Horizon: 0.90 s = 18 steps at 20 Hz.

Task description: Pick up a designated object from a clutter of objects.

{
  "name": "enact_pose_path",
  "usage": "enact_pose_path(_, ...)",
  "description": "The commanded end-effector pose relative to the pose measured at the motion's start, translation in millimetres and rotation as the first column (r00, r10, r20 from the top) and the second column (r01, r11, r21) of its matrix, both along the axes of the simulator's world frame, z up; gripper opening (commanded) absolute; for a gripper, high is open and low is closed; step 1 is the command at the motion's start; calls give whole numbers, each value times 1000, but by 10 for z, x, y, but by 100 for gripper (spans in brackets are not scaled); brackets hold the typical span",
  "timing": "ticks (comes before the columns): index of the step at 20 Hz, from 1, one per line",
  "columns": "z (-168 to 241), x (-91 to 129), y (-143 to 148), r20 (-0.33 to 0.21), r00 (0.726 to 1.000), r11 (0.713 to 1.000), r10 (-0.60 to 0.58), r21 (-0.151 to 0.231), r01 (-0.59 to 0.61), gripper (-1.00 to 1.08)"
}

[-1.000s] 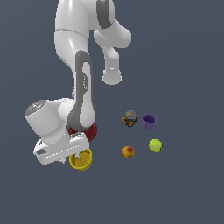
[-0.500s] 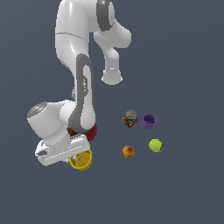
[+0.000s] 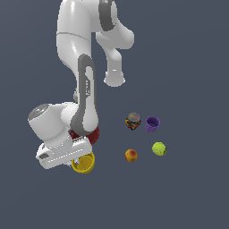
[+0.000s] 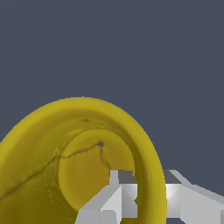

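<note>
Grasp step: pinching the rim of the plain yellow tapered cup (image 4: 65, 166), at the exterior view's left, just beside the dark red ribbed bowl (image 3: 87, 134).
Gripper (image 4: 151, 197) fingers (image 4: 111, 199) straddling the cup wall, apparently clamped on it; next, a straight lift clear of the red bowl.

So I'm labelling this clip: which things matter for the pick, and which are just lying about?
In the job: yellow cup, claw with fingers straddling its rim.

Lying about: red bowl, dark jar, purple cup, orange fruit, green ball.
</note>
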<state>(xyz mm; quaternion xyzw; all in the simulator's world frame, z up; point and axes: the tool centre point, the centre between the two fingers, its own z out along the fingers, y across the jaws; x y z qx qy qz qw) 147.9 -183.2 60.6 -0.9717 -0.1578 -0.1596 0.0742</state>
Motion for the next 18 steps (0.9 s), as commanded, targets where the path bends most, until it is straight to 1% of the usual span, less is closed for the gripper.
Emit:
enact_pose_path(1, 50, -8, 28, 2, 1000, 1000, 0, -1, 0, -100)
enact_pose_path(9, 349, -123, 242, 2, 1000, 1000, 0, -1, 0, -100)
enact_pose_path(18, 992, -366, 703, 2, 1000, 1000, 0, -1, 0, -100)
